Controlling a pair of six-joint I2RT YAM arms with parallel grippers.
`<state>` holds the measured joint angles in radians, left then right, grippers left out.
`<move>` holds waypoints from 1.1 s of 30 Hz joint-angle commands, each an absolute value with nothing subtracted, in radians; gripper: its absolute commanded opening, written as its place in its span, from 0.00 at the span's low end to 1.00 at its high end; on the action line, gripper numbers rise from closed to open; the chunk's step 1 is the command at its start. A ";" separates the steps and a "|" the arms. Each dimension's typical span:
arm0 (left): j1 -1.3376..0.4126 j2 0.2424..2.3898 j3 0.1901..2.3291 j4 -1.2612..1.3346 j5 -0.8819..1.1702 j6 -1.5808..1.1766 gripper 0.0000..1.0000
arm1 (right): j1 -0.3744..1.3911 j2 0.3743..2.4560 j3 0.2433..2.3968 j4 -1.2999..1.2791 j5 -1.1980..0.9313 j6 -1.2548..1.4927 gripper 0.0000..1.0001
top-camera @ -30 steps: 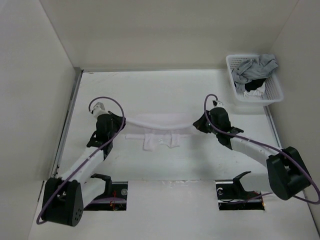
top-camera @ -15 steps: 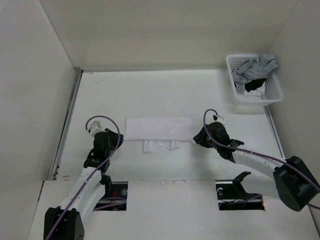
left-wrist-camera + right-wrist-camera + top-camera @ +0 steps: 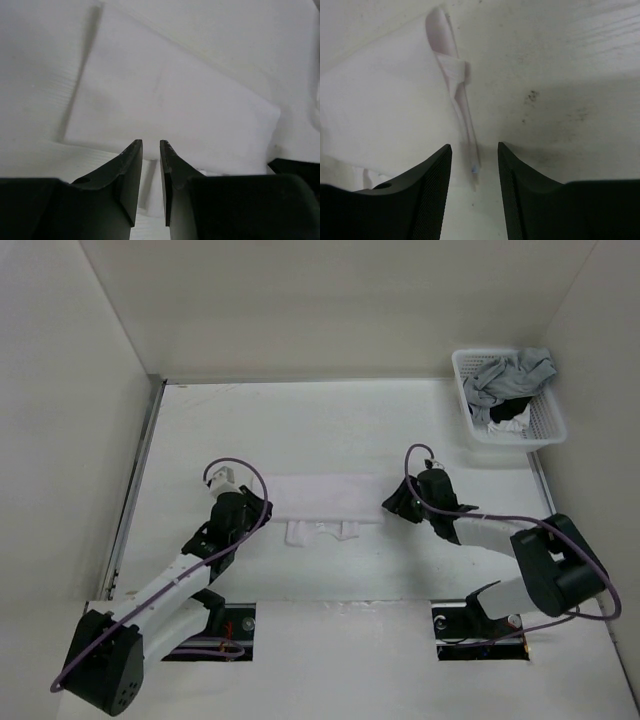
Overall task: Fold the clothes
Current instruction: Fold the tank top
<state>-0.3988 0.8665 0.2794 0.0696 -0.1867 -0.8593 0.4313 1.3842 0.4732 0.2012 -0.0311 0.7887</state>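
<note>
The clothes [image 3: 318, 496], a thin white garment, lie folded into a flat band across the middle of the table, with the strap end [image 3: 320, 532] poking out at the near side. My left gripper [image 3: 264, 509] sits low at the band's left end. In the left wrist view its jaws [image 3: 151, 143] stand a narrow gap apart, with nothing between them and the white cloth [image 3: 170, 105] just ahead. My right gripper [image 3: 391, 502] is at the band's right end, open. In the right wrist view the garment's folded edge [image 3: 462, 100] runs toward the gap of the gripper [image 3: 474, 146], untouched.
A white basket [image 3: 548, 426] stands at the back right corner, holding a grey garment [image 3: 510, 373] and a small black one [image 3: 497, 412]. White walls close in the table at the back and on both sides. Two cut-outs in the near edge hold the arm bases.
A second ago both grippers held the garment's edge stretched in the air. They let it go, it now lies folded over, and both grippers have come back to its ends with jaws apart.
</note>
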 commanded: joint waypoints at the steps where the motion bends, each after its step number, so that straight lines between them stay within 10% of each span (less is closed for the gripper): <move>1: -0.475 0.873 0.357 0.179 -0.270 -0.835 0.19 | 0.423 1.459 0.520 0.369 -0.144 0.825 0.46; 12: -0.557 0.876 0.390 0.218 -0.282 -0.799 0.20 | 0.397 1.502 0.437 0.600 -0.148 0.974 0.04; 22: -0.679 0.962 0.411 0.310 -0.284 -0.821 0.20 | 0.399 0.891 0.529 -0.056 0.083 0.714 0.05; 33: -0.665 0.842 0.356 0.281 -0.278 -0.839 0.21 | 0.744 1.273 0.926 -0.248 0.253 0.637 0.08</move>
